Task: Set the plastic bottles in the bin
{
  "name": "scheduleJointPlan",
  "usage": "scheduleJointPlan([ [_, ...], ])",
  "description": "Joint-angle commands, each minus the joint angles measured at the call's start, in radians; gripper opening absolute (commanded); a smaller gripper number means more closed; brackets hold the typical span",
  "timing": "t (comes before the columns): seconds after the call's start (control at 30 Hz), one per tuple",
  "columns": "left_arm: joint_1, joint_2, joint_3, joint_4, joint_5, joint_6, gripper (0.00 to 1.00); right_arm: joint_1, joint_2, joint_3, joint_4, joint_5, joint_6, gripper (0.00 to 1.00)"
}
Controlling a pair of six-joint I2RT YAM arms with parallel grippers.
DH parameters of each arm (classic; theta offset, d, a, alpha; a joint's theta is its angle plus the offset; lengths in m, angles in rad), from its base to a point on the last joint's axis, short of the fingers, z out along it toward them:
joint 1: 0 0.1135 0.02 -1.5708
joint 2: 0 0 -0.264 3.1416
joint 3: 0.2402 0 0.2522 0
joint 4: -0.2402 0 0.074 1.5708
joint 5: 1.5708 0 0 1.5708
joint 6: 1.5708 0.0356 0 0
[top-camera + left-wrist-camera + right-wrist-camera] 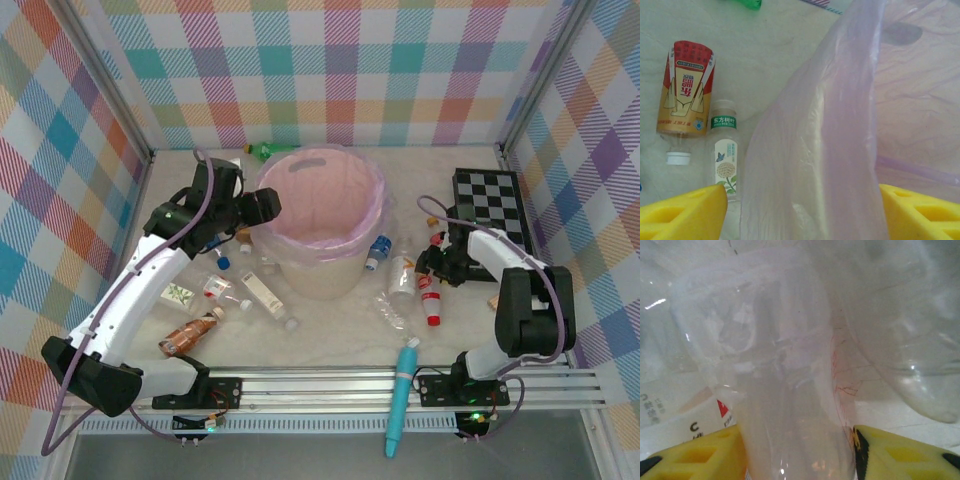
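The bin (330, 285), a pale bucket lined with a pink bag (850, 125), stands mid-table. My left gripper (262, 207) (805, 200) is open at the bin's left rim, and a fold of the bag lies between its yellow fingers (685, 215). Beside it on the table lie a red-and-gold labelled bottle (685, 90) and a clear bottle with a green band (725, 150). My right gripper (432, 265) (797, 440) is low on the right among bottles, with its pads (895, 452) closing on both sides of a clear plastic bottle (795, 390).
A green bottle (265, 151) lies behind the bin. A copper-brown bottle (188, 335) and several others lie front left. White-labelled (402, 275), red-capped (431, 300) and blue-labelled (379, 250) bottles lie right of the bin. There is a teal tube (400, 395) near the front rail and a checkered board (488, 205) at the far right.
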Motion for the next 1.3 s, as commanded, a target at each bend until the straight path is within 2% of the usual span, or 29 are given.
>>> scheduleJointPlan([
  [0.0,-0.011,-0.009,-0.037,0.047,0.011,-0.026,0.75,-0.007,0.017,0.009,0.018,0.01,0.004,0.49],
  [0.3,-0.014,-0.002,-0.062,0.078,0.033,-0.017,0.74,-0.007,-0.138,0.103,-0.161,0.04,-0.035,0.46],
  [0.47,-0.013,0.003,-0.059,0.072,0.031,0.004,0.74,-0.007,-0.258,0.23,-0.239,-0.074,-0.078,0.46],
  [0.6,-0.014,0.002,-0.069,0.088,0.037,0.022,0.75,-0.007,-0.288,0.44,-0.311,-0.145,-0.075,0.45],
  [0.73,-0.016,0.021,-0.058,0.088,0.064,0.045,0.77,0.014,-0.24,0.681,-0.354,-0.235,-0.071,0.43],
  [0.97,-0.021,0.029,-0.044,0.089,0.055,0.069,0.77,0.188,-0.054,1.086,-0.343,-0.247,-0.062,0.43],
  [1.1,-0.021,0.034,-0.042,0.088,0.047,0.073,0.77,0.332,0.066,1.288,-0.325,-0.275,-0.047,0.43],
  [1.27,-0.023,0.042,-0.039,0.089,0.045,0.076,0.77,0.49,0.232,1.459,-0.36,-0.278,-0.063,0.43],
])
